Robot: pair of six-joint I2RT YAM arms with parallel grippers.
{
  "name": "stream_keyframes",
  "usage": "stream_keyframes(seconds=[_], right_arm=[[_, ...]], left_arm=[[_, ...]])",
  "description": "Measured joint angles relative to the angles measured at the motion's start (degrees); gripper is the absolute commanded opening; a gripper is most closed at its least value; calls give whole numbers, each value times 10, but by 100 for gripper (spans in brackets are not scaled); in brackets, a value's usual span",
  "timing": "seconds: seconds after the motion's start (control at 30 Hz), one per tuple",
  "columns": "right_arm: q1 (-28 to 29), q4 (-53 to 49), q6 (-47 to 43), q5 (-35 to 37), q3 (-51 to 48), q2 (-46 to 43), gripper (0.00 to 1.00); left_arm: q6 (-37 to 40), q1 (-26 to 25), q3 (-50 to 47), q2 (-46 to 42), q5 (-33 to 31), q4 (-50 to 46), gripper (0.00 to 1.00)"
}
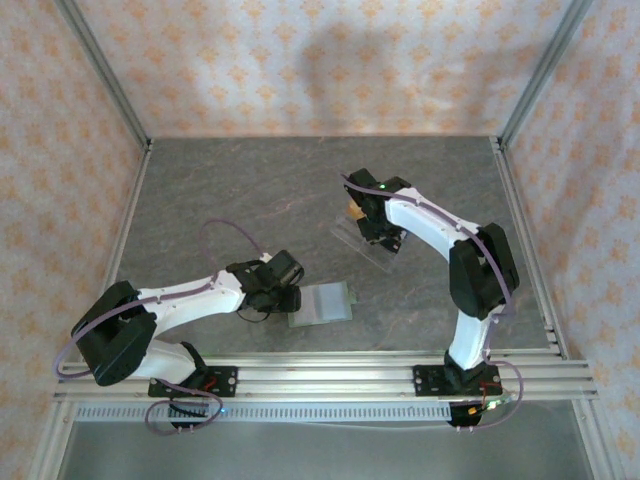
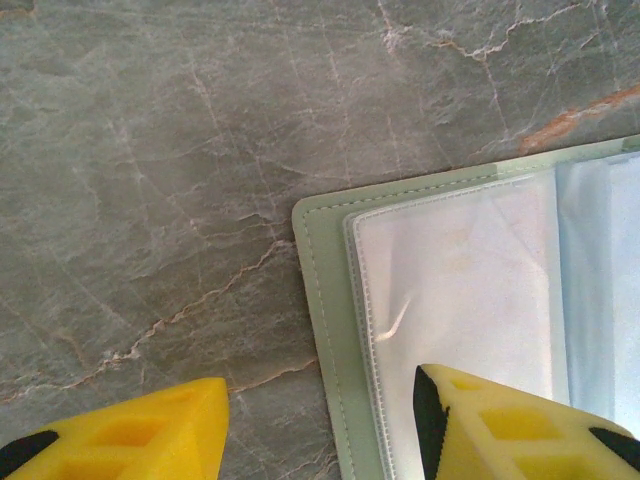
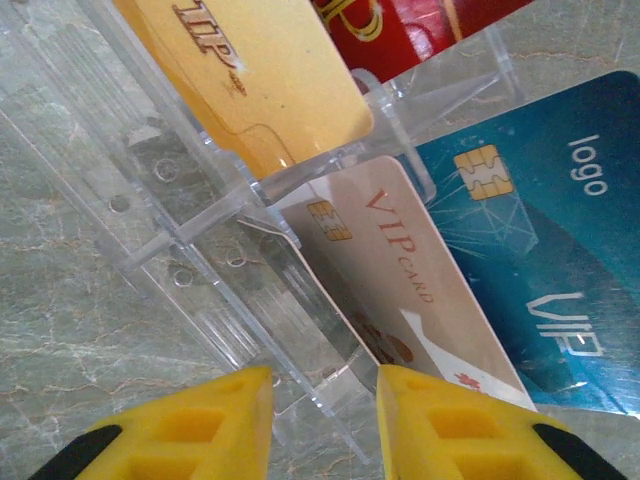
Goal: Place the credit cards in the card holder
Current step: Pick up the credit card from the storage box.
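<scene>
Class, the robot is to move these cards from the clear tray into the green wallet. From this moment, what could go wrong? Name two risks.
1. The right end effector straddles a ridge of the clear tray beside the pale card, which overlaps the blue card; it may pinch plastic or drag both cards.
2. The card holder lies flat on the table with the left end effector half over it; it could slide during insertion.

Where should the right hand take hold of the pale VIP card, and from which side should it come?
Probably the pale VIP card by its raised free edge, one finger on each face, coming from above: it stands tilted in a slot of the clear tray, blue card beside it.
</scene>
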Motion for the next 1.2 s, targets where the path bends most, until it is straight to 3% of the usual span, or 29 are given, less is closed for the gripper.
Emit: stream_keyframes(seconds=[0.8, 1.2], right_arm=[[-10, 1, -4, 7, 0, 10, 21], [-10, 3, -6, 19, 0, 10, 26]], left_arm=[[0, 0, -1, 0, 0, 3, 52], [-1, 0, -8, 1, 0, 5, 52]])
